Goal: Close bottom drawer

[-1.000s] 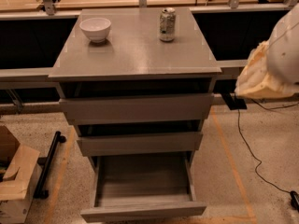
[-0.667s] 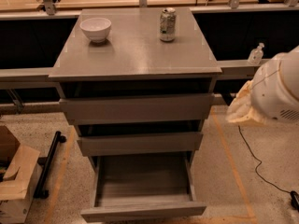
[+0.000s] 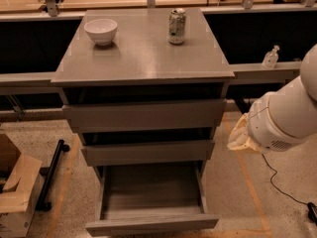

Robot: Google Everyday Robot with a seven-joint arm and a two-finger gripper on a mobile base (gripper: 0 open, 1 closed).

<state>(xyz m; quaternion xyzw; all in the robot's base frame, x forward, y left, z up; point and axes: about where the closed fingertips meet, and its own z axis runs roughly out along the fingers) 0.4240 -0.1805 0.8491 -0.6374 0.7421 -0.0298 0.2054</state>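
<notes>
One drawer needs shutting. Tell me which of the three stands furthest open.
The bottom drawer, the lowest: its empty box shows, the middle drawer and top drawer barely ajar. The gripper is in view at the arm's end.

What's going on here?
The robot is meant to close the bottom drawer, which is pulled well out and looks empty. The two drawers above sit further in. The arm is off to the cabinet's right, touching nothing; its end effector is in view. A bowl and a can stand on the cabinet top. The drawer is not yet pushed.
</notes>
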